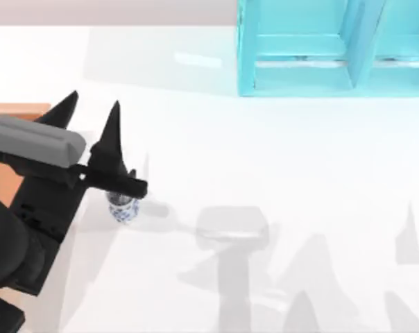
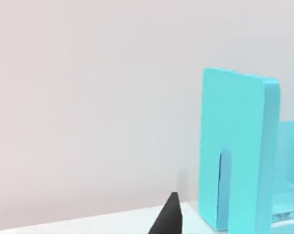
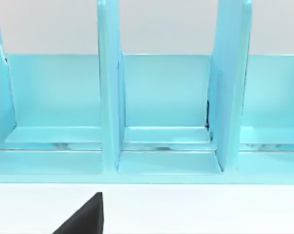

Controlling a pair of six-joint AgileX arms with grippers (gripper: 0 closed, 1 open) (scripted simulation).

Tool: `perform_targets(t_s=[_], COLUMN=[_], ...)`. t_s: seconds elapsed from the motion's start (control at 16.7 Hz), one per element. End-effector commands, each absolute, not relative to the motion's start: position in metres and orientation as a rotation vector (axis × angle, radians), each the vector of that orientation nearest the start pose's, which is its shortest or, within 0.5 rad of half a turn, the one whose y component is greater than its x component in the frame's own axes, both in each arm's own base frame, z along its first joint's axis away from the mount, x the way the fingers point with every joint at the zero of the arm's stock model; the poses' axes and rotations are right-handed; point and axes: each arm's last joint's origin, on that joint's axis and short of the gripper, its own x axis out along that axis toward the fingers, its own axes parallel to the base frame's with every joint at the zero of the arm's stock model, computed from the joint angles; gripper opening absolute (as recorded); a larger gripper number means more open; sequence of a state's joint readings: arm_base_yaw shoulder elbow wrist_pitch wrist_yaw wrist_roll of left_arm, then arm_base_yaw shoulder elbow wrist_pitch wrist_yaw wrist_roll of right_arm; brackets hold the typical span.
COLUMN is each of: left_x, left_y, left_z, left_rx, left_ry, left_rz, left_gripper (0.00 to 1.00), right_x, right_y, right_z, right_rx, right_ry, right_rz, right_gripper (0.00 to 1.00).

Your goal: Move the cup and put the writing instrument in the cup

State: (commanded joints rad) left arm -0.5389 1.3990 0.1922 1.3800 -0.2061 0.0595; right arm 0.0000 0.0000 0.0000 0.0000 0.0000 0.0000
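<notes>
Cup [image 1: 123, 209] sits at the lower left of the top view on the white surface [image 1: 279, 159]. It is small with a blue-and-white pattern and looks upright, and its upper edge is tucked under the black bar of the left arm. The left hand [image 1: 89, 116] is in the left-middle of the frame, with both fingers pointing toward the top of the frame, spread apart, and nothing between them. Key relation: the cup lies below and slightly right of the fingertips in the frame, back under the wrist end, so the fingers point away from it and not down at it. The left wrist view agrees, looking out at the wall and the end panel of the cyan rack [image 1: 334, 48], with one dark fingertip [image 2: 169, 217] low in frame. The left arm is much the nearer to the cup. The right hand [image 3: 83, 217] faces the rack's compartments, and I cannot tell whether it is apart or together. I cannot place the writing instrument, and the inside of the cup is too hidden to read. The scene fits either a cup waiting to be picked up or one already set down with the hand lifted clear, and I can't say which. An orange patch [image 1: 19, 111] is at the left edge.
</notes>
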Motion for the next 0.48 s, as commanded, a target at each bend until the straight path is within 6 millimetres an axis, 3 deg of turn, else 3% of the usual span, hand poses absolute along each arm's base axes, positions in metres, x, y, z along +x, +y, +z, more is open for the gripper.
perform_targets(t_s=[0.12, 0.48], left_x=[0.1924, 0.1924], left_y=[-0.1069, -0.1069], left_z=[0.1684, 0.1684], left_rx=[-0.021, -0.021], left_ry=[-0.165, -0.165], left_rz=[-0.313, -0.313], left_gripper=[0.98, 1.00], right_x=[0.1057, 0.1057], right_y=[-0.0012, -0.0012], right_z=[0.1600, 0.1600], right_rx=[0.000, 0.000], right_ry=[0.000, 0.000], right_rz=[0.000, 0.000], right_gripper=[1.00, 1.00])
